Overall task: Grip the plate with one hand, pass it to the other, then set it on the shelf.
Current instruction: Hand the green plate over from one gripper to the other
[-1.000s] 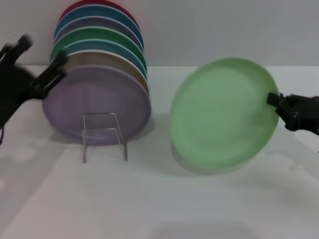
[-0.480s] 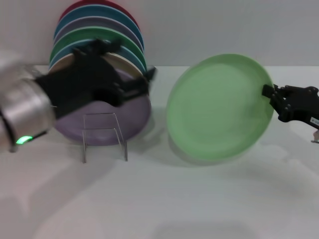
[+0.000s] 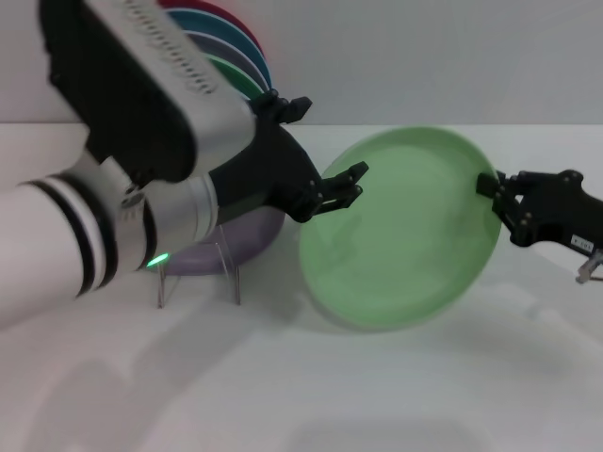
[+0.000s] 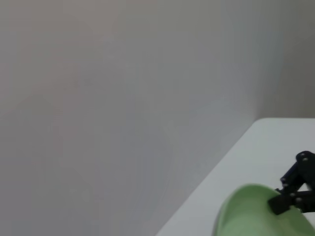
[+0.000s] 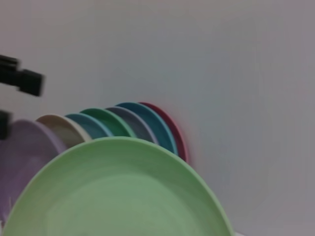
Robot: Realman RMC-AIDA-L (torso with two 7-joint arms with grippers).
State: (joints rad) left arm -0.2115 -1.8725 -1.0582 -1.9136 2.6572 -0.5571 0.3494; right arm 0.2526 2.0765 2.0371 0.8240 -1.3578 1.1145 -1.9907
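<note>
The pale mint-green plate [image 3: 400,235] is held tilted on edge above the table, its face towards me. My right gripper [image 3: 497,195] is shut on its right rim. My left gripper [image 3: 334,141] has reached in from the left; it is open, its fingers apart just beside the plate's upper left rim, not closed on it. The metal wire shelf [image 3: 231,275] stands on the table at the left, partly hidden behind my left arm. The plate also shows in the left wrist view [image 4: 261,214] and the right wrist view [image 5: 118,191].
Several coloured plates stand in a row behind the shelf, a lilac plate [image 3: 240,235] foremost and a red plate [image 5: 172,130] at the back. My bulky left arm [image 3: 122,151] covers most of them. A pale wall runs behind the white table [image 3: 377,395].
My left arm has swung in from the far left and across the rack towards the plate. My right gripper has carried the plate a little to the left and lower.
</note>
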